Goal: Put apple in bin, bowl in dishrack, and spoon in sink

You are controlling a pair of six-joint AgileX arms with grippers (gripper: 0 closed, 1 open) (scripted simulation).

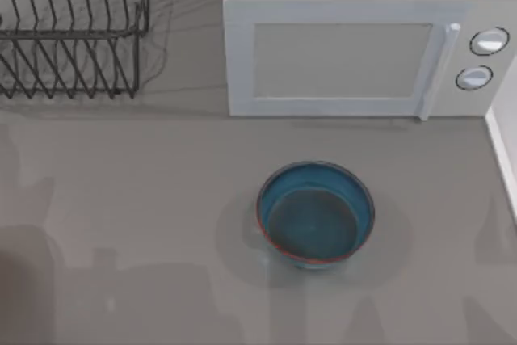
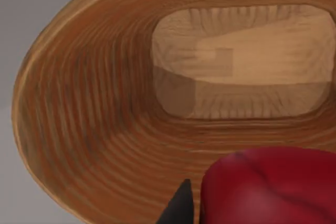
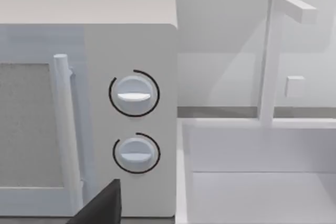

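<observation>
Red and glossy, the apple [image 2: 268, 187] sits closest to the left wrist camera, with one dark finger [image 2: 178, 208] of the left gripper beside it and a wooden bin [image 2: 94, 129] open directly beneath. The apple looks held in that gripper above the bin's hollow, so I judge the drop is the step in hand. It is light, firm and slick, so a fall into the bin should not hurt it.

Taking the microwave [image 1: 355, 54] as landmark: the blue bowl [image 1: 316, 214] stands upright on the counter [image 1: 121, 199] in front of it, well apart from the wire dishrack [image 1: 69, 30] off to its left. The sink [image 3: 262, 182] with its tap [image 3: 270, 56] lies just right of the microwave. The bowl is likely stiff, heavy for its size and breakable; its rim is the place to pinch.

One dark finger [image 3: 102, 205] of the right gripper faces the microwave's dials; I cannot tell how wide it stands.
</observation>
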